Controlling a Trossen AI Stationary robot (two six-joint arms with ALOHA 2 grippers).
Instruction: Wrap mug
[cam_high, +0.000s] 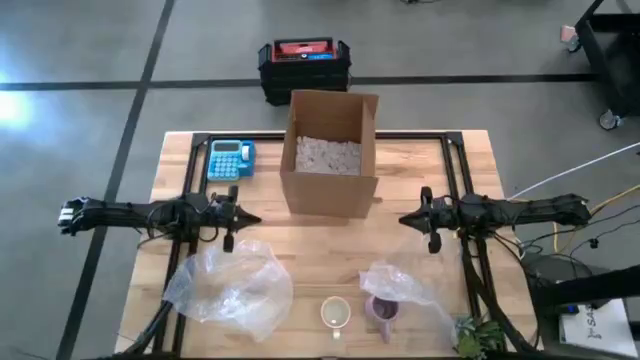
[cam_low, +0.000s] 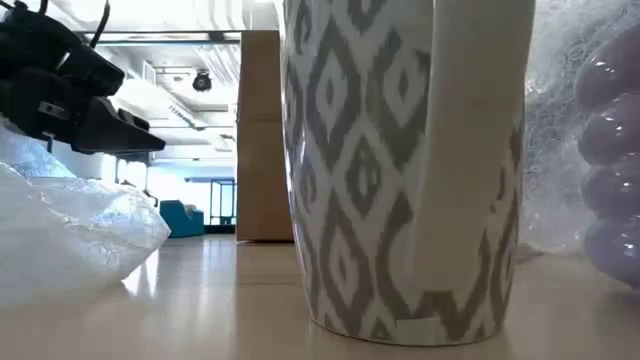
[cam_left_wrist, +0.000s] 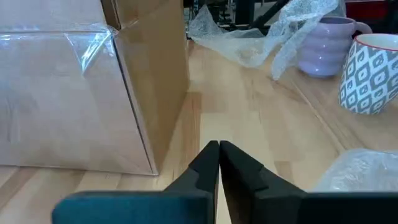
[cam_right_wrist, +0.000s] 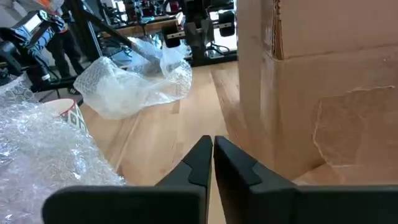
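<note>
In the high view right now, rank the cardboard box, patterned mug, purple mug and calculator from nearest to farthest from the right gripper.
From the right gripper:
1. Cardboard box, just to its left, table centre.
2. Purple mug, near edge, partly under bubble wrap.
3. Patterned mug, left of the purple one.
4. Calculator, far left corner.

No words, brands or numbers can be read anywhere; a white sheet (cam_high: 598, 327) beside the surface carries dark print, too small to make out.

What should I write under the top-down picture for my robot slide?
Two shut grippers, left gripper and right gripper, flank a cardboard box; mugs and bubble wrap wait.
</note>
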